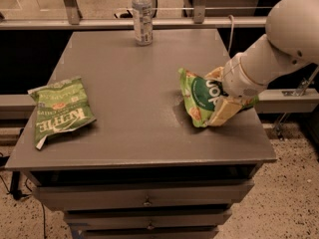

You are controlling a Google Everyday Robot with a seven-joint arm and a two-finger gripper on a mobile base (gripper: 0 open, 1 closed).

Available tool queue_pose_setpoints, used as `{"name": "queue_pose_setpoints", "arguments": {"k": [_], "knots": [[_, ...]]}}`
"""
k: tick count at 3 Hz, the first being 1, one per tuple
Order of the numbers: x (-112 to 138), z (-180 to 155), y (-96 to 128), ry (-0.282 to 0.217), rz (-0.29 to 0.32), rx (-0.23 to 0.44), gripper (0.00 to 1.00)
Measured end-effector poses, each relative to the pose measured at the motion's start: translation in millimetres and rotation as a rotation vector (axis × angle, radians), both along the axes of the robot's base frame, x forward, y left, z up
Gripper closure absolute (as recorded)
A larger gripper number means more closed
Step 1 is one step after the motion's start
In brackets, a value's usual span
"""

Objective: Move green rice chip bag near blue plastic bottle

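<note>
Green rice chip bag (196,97) is seen at right centre of the desk (129,78), the claw (215,99) set against it; spread or pinching cannot be told. Blue plastic bottle (142,15) stands at upper centre, well apart.

White arm (286,39) in from upper right, wrist (242,76) angled down-left; tool (218,94) low, right of centre.
</note>
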State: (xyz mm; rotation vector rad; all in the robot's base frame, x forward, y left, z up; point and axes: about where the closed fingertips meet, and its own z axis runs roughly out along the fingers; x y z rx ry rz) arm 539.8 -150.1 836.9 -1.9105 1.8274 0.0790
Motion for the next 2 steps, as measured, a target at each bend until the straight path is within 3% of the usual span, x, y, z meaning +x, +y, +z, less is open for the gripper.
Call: {"name": "queue_pose_setpoints", "arguments": {"k": [2], "knots": [[2.9,1.6,0.4,-0.007,0.005,-0.002,0.87]]}}
